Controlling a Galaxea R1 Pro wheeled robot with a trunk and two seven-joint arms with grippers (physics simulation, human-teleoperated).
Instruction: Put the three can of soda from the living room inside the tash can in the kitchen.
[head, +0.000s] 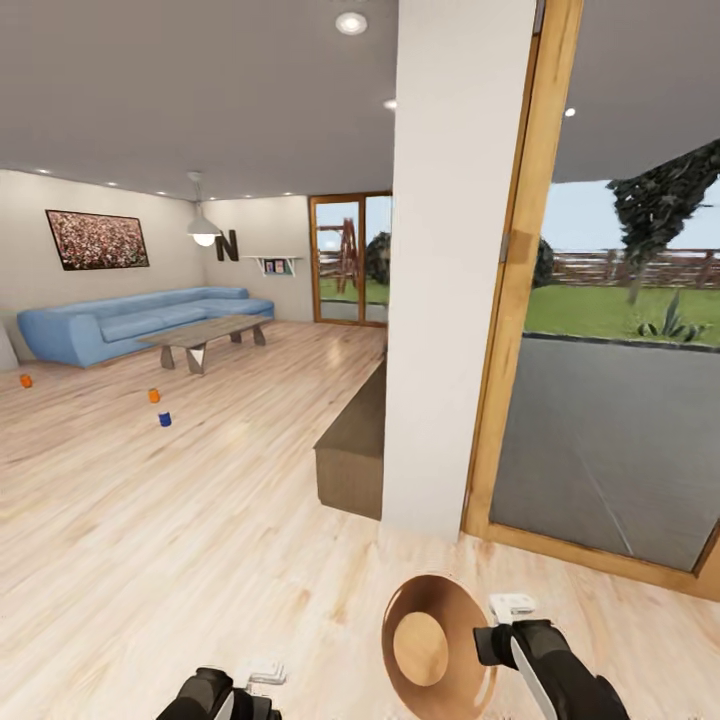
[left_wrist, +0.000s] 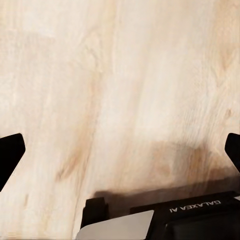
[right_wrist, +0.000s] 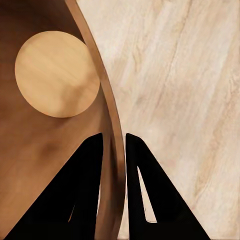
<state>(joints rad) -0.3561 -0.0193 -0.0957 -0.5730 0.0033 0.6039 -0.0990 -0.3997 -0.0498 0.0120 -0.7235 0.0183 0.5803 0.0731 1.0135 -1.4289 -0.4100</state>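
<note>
Far off on the living room's wood floor stand two orange cans of soda (head: 26, 380) (head: 154, 395), with a small blue-looking cylinder (head: 165, 419) beside the second. The brown trash can (head: 452, 600) hangs tilted low in front of me, its opening toward the head camera. My right gripper (head: 492, 642) is shut on its rim; in the right wrist view one finger (right_wrist: 87, 190) is inside the trash can's wall (right_wrist: 40, 150) and the other outside. My left gripper (head: 232, 695) hangs open over bare floor, its fingertips (left_wrist: 10, 150) wide apart.
A white pillar (head: 455, 260) and a low wooden cabinet (head: 355, 450) stand just ahead. A wood-framed glass door (head: 610, 430) is at the right. The blue sofa (head: 130, 320) and coffee table (head: 205, 335) sit at the far left, with open floor between.
</note>
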